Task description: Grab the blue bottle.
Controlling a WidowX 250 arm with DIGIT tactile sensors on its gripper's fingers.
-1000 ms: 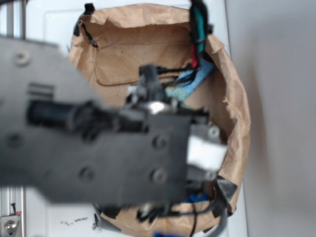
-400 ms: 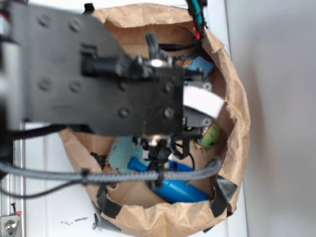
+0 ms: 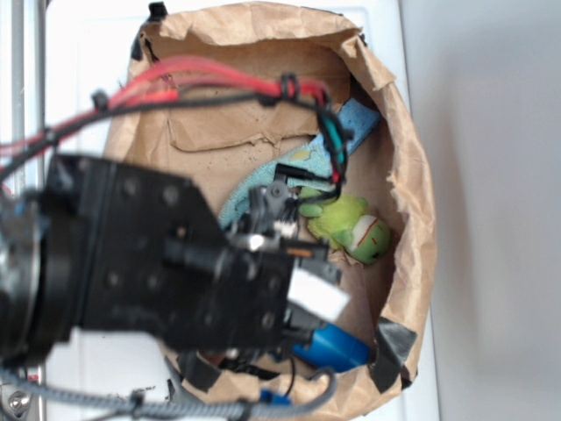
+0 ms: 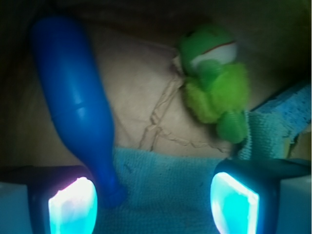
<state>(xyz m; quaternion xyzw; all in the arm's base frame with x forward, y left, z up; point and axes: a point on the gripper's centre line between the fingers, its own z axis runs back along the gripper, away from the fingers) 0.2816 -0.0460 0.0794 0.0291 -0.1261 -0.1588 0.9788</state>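
Gripper [image 4: 153,204] spread wide, empty — over teal cloth [image 4: 165,187] and blue bottle [image 4: 73,97] in paper bag [image 3: 412,193].

The exterior view looks straight down from close above the arm into a paper bag [image 3: 412,202]. The wrist view sits inside, near the floor, facing 3 o'clock. Both share the green toy [image 3: 355,230] [image 4: 214,83] and bottle [image 3: 337,347] [image 4: 73,97].

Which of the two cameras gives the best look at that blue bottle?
The wrist view: the blue bottle shows whole, lying on the bag floor, neck on the teal cloth. In the exterior view only its wide end shows from under the arm.
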